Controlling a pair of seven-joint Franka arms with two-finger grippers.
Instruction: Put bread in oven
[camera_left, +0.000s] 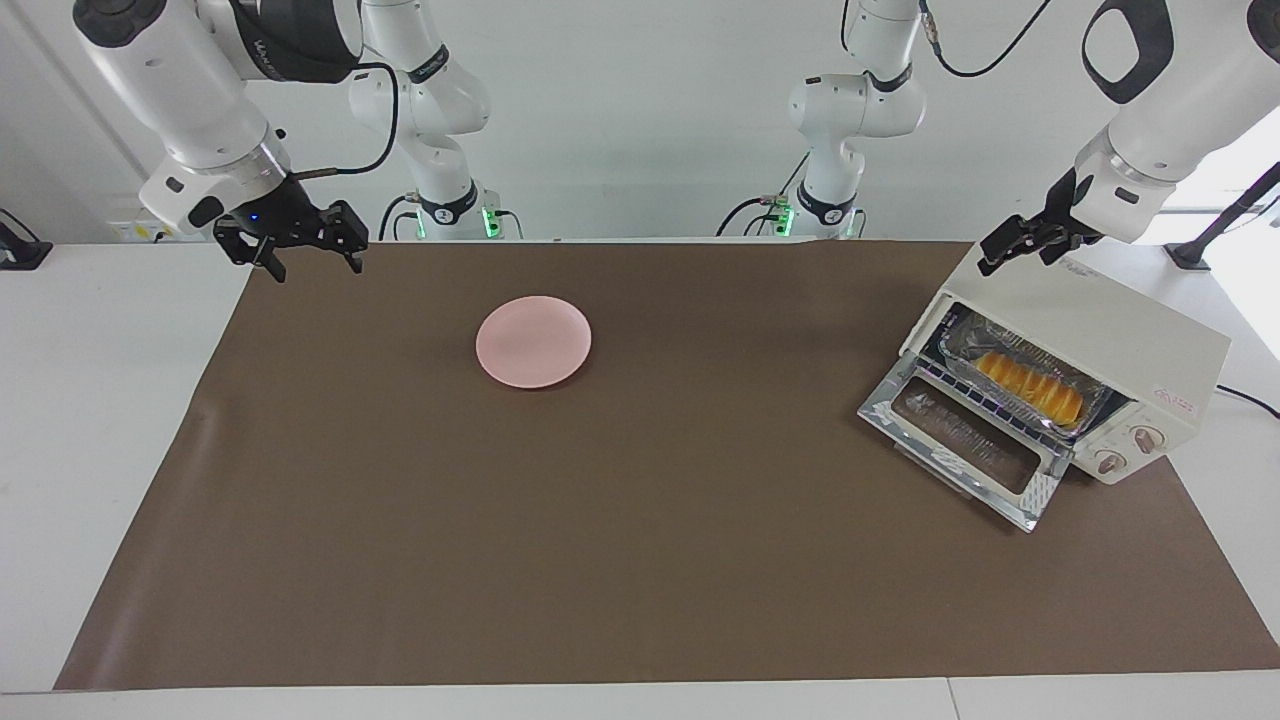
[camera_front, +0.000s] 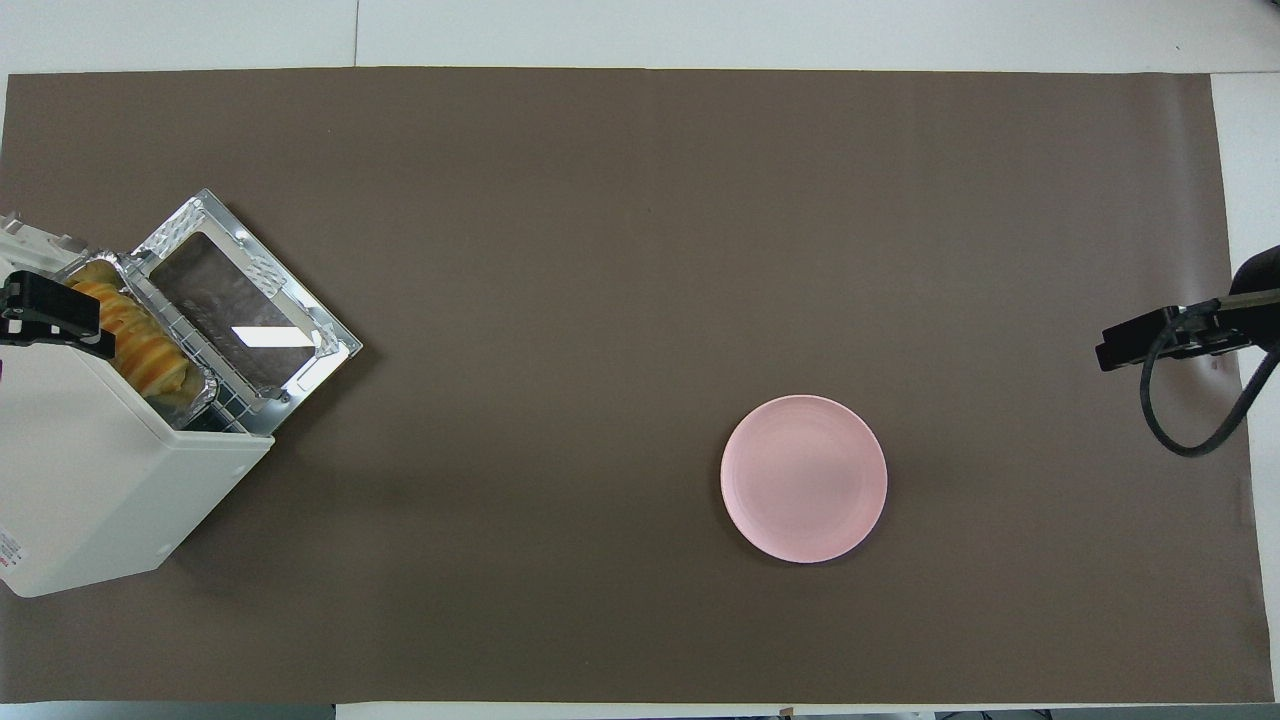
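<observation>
The yellow-orange bread (camera_left: 1030, 388) lies in a crinkled foil tray (camera_left: 962, 340) on the wire rack inside the cream-white oven (camera_left: 1100, 335), at the left arm's end of the table. The oven's glass door (camera_left: 960, 440) hangs open. In the overhead view the bread (camera_front: 130, 335) shows in the oven's (camera_front: 90, 470) mouth. My left gripper (camera_left: 1015, 260) is open and empty, just above the oven's top edge; it also shows in the overhead view (camera_front: 50, 315). My right gripper (camera_left: 312, 265) is open and empty and waits over the mat's edge at the right arm's end.
A round pink plate (camera_left: 533, 341) sits bare on the brown mat (camera_left: 640, 550), toward the right arm's end; it also shows in the overhead view (camera_front: 803, 478). The open oven door (camera_front: 240, 310) juts out over the mat.
</observation>
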